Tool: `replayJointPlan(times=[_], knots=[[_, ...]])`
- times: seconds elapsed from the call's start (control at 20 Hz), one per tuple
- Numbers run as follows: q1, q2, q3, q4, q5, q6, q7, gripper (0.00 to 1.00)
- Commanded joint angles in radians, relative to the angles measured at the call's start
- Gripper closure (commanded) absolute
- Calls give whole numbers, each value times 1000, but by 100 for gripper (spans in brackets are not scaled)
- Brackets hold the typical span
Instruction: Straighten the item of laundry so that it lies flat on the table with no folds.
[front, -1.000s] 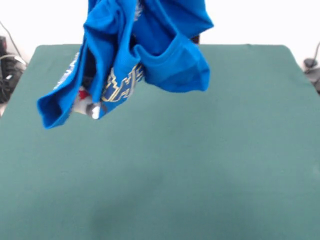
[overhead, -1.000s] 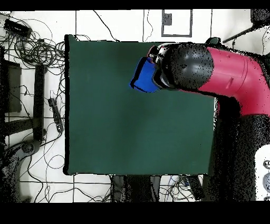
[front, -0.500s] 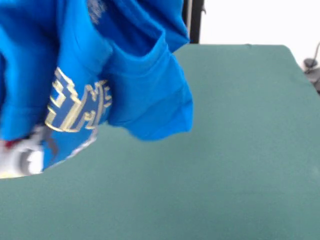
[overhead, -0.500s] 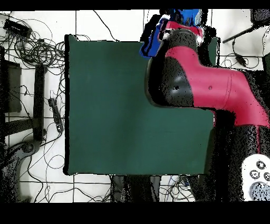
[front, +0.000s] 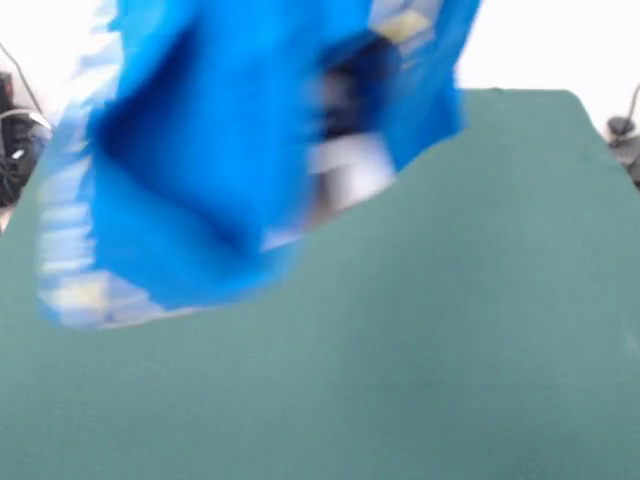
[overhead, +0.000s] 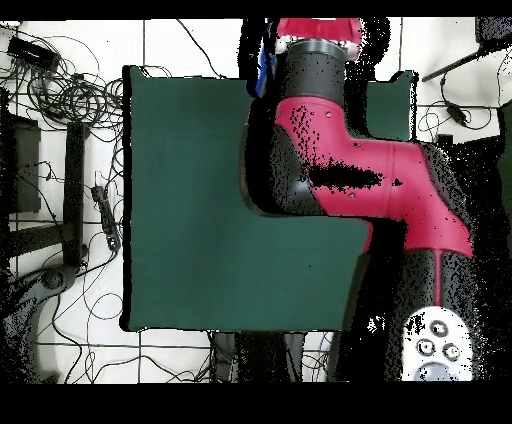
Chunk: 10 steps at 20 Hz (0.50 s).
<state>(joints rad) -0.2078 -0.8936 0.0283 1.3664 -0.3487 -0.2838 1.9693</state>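
Observation:
The item of laundry, a bright blue T-shirt with pale lettering, hangs bunched and blurred in the air. It fills the upper left of the front view, well above the green table. From overhead only a blue sliver of the shirt shows, beside the red and black arm at the table's top edge. My gripper is buried in the cloth and carries it; a dark blurred patch shows through the folds.
Cables and dark equipment lie on the floor left of the table in the overhead view. A small dark object sits past the table's right corner in the front view.
The arm has swung out past the table's top edge in the overhead view. The hanging shirt has swept across the front view and now looks larger and more blurred.

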Motion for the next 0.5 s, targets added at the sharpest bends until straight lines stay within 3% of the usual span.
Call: replayJointPlan(times=[0.05, 0.15, 0.25, 0.3, 0.5], knots=[[137, 157, -194, 203, 156, -261, 91, 100], [168, 212, -239, 272, 257, -453, 93, 100], [223, 231, -303, 317, 370, -496, 94, 100], [225, 224, -306, 323, 364, -475, 102, 100], [223, 240, -311, 355, 376, -580, 109, 100]])
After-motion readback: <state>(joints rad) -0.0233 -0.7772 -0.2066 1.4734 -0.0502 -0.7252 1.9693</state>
